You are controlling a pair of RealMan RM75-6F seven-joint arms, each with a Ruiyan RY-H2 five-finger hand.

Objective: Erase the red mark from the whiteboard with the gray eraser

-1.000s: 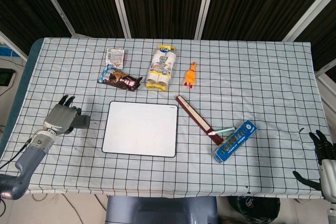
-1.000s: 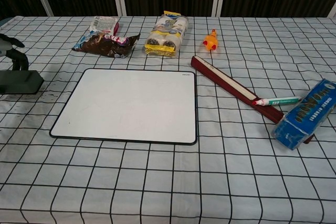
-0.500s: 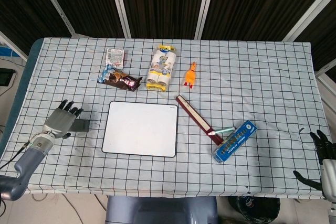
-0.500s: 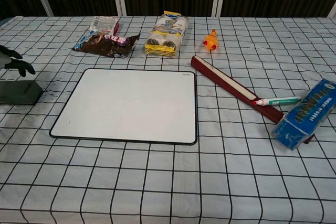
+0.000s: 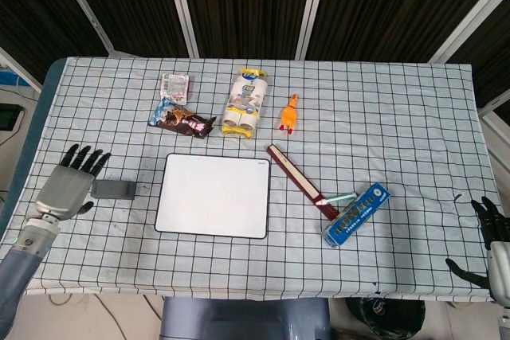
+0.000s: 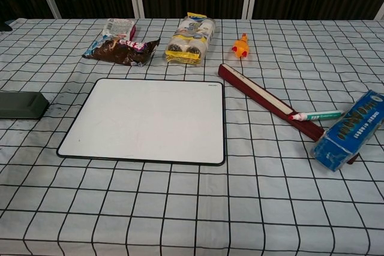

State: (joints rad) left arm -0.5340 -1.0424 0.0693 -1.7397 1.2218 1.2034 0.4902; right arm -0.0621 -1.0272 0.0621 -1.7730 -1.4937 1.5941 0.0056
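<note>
Left hand (image 5: 70, 185) had let go of the gray eraser (image 5: 114, 190) and pulled back, fingers spread and empty.

Half a second before it lay over the eraser; now the eraser sat on the cloth just beside its fingertips, with the whiteboard (image 5: 213, 195) beyond, showing no red mark. Erasing looked finished. Right hand (image 5: 492, 243) rested far across, fingers apart, holding nothing.

Robot lab: checkered tablecloth (image 5: 382, 117), dark slatted backdrop (image 5: 247, 5).
</note>
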